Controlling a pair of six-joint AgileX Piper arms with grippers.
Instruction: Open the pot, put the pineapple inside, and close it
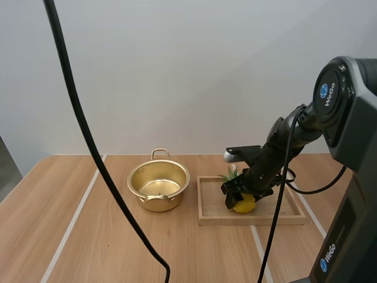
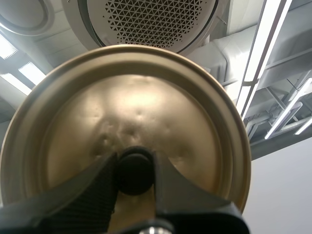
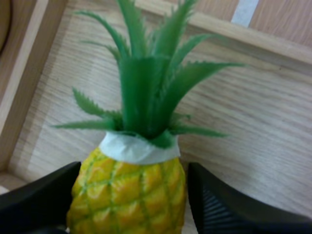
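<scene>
The pot [image 1: 158,184] stood open, mid-frame. The left gripper [image 2: 135,168] clenched its lid [image 2: 146,102], and the right gripper [image 3: 130,197] stood open around the pineapple [image 3: 127,183], not yet lifted from the tray [image 1: 207,217].

One of each kind

One round gold metal pot [image 1: 158,203], one round gold metal lid with a black knob [image 2: 141,102], one yellow plastic pineapple with green leaves [image 3: 131,190], one shallow rectangular wooden tray [image 1: 253,221] and one light wooden table [image 1: 106,247] are counted (five things in all).

pot [image 1: 158,177] mouth uncovered from above, low tray [image 1: 253,219] rim beside it, seemingly just apart
</scene>
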